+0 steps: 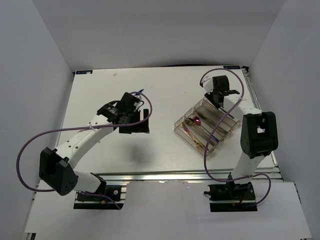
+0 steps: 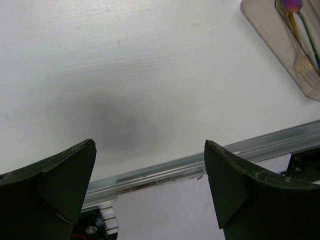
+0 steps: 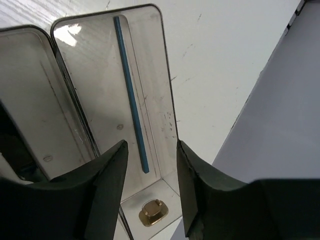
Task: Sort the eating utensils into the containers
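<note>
Chopstick [image 3: 131,95], blue and slim, lies flat on the floor of the outermost compartment of the tray [image 3: 167,75]. Its long axis runs parallel to the compartment walls. In the right wrist view its near end stops below the gap between the fingertips, and the rest extends away from the gripper toward the far end of the compartment.

A small gold-coloured piece [image 3: 152,213] sits at the near end of the same compartment. Its type cannot be determined.

The right gripper [image 3: 151,147] is positioned directly above the chopstick's near end. Its fingers are apart and nothing is touching either pad. The gap between the fingers is aligned across the chopstick's axis.

In the overhead view, the tray stands at a diagonal on the right half of the table [image 1: 100,95]. An iridescent spoon [image 1: 197,120] and other utensils lie in its middle compartments.

The left gripper [image 2: 150,145] hangs over bare table well to the left of the tray. Its fingers are spread fully and hold nothing.

Assessment:
- The right arm is the nearer arm, and the chopstick appears to be deposited.
- The coming move is probably a straight lift clear of the compartment walls.
- A sideways move risks catching the tray rim.
- Only one utensil is visible on the table, so the sort appears nearly complete.
</note>
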Available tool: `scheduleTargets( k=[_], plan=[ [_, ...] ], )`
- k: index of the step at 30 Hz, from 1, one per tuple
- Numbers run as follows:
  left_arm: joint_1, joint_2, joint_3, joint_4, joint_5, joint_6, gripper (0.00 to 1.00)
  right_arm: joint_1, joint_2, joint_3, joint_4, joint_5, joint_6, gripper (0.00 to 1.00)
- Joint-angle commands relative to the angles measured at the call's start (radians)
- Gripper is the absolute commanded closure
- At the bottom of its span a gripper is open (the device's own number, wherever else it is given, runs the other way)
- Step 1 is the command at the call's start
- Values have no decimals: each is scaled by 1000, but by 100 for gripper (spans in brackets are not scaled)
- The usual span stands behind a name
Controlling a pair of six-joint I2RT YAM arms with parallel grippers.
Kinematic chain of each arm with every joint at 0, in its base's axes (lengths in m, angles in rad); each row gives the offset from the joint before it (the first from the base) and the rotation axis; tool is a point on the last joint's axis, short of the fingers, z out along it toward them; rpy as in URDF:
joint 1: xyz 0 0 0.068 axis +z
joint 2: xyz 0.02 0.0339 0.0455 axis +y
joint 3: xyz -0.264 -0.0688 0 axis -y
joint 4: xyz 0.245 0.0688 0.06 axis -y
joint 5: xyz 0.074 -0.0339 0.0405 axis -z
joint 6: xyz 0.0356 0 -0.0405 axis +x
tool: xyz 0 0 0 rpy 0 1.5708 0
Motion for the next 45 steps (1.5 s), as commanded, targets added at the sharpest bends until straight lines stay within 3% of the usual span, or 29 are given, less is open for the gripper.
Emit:
scheduleTargets(
  k=[1,2,3,8,12,13,16,20,27,45],
  plan=[
    [29,-14,68,-10,-92,22,2,3,-96,87,-18,-24,72,51],
    [41,-7,79,-15,-109,28,2,8,-108,145,-36,-26,99,51],
    [55,2,103,-18,-144,45,2,16,-123,180,-60,-32,160,12],
    [209,119,123,107,-113,185,2,135,-253,319,-183,-59,420,11],
    [259,277,177,148,-162,308,2,237,-440,212,-101,-180,697,11],
    [278,313,211,155,-116,315,5,255,-541,128,-70,-249,832,11],
    [284,410,232,201,-108,352,11,290,-722,-56,71,-355,998,11],
    [298,507,263,236,-59,366,23,300,-758,-34,-106,-405,1000,11],
    [301,611,274,269,-57,352,27,298,-850,-25,-257,-420,914,11],
    [302,595,344,194,-94,343,28,300,-769,13,-243,-486,900,11]
  ],
)
